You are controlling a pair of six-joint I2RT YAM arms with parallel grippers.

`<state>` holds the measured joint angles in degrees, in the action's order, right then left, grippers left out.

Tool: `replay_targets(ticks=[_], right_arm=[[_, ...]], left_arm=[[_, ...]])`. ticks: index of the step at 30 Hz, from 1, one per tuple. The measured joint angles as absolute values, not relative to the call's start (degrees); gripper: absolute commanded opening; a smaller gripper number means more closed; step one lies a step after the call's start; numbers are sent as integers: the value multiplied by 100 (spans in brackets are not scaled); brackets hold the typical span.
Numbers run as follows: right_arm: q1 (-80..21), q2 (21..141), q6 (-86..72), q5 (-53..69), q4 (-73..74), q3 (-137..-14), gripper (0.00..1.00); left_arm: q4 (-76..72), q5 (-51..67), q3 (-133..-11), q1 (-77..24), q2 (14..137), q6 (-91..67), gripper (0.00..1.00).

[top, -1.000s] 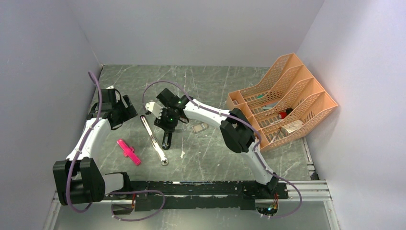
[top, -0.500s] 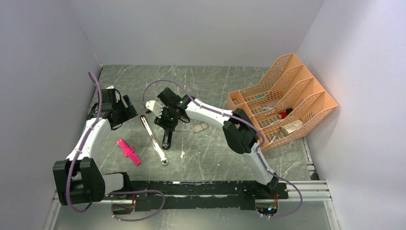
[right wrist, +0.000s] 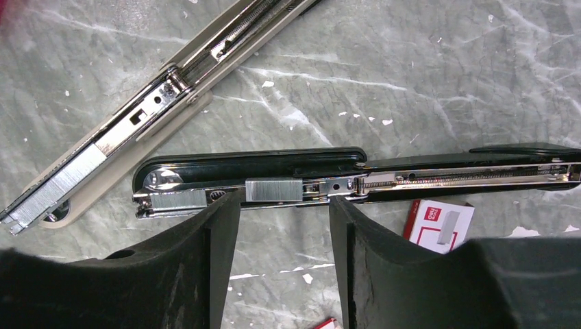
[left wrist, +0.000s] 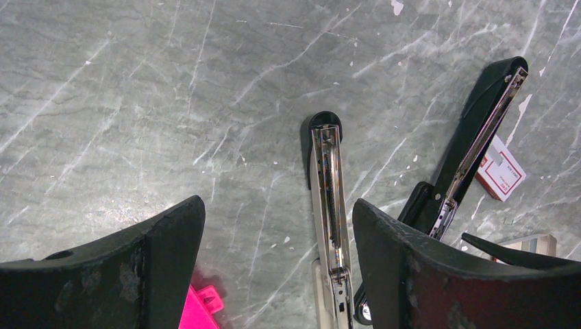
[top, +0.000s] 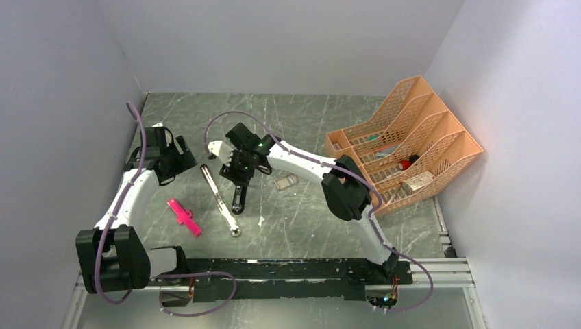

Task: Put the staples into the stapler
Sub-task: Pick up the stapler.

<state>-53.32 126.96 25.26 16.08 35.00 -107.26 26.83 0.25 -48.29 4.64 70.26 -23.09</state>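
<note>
Over the middle of the table (top: 308,116), your right hand (right wrist: 284,205) hangs just above the black stapler (right wrist: 260,164). The stapler lies opened out flat in one long line with its chrome inner parts facing up. One strip of the staples (right wrist: 274,190) sits on that chrome rail, right between your two fingertips (right wrist: 223,226), and a second strip lies further along toward the rail's end. Your right hand's jaws stand apart, wider than the strip is long, with one finger on each side of it, and they're clamped on nothing. I can't tell from the wrist view whether a fingertip is touching the rail.

Just beside the black stapler, the silver-grey stapler (right wrist: 137,116) lies open too, set at an angle, with staples showing at its front end. The staple box (right wrist: 442,223) rests on the table with its red-and-white label up, close against the black stapler's other half. From above, it's on the right of that stapler.

Your left hand (left wrist: 277,209) hovers off to the left with its jaws spread wide and empty. Its camera looks down on the dark tip of the silver-grey stapler, with the black stapler beyond it.

The pink cross-shaped piece (top: 185,217) lies nearer the arm bases, left of both staplers. The orange file rack (top: 404,151) stands by the right wall, well apart from your work.
</note>
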Motion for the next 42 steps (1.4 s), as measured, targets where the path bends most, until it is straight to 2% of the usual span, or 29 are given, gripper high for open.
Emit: replay_targets(ticks=[7, 23, 27, 36, 42], right_arm=[[-5332, 12759, 2528, 1610, 3514, -10761, 59], [-5332, 13013, 2532, 1614, 3632, -10833, 58], [-5332, 13026, 2532, 1616, 3656, -10864, 56], [-5332, 13039, 2547, 1634, 3680, -10877, 42], [-5332, 13039, 2554, 1656, 3726, -10908, 39]], left_arm=[[2683, 25, -4829, 464, 7026, -2309, 83], [2683, 25, -4829, 434, 7026, -2303, 83], [2683, 25, -4829, 434, 7026, -2292, 83], [2683, 25, -4829, 432, 7026, -2290, 83], [2683, 23, -4829, 432, 7026, -2290, 83]])
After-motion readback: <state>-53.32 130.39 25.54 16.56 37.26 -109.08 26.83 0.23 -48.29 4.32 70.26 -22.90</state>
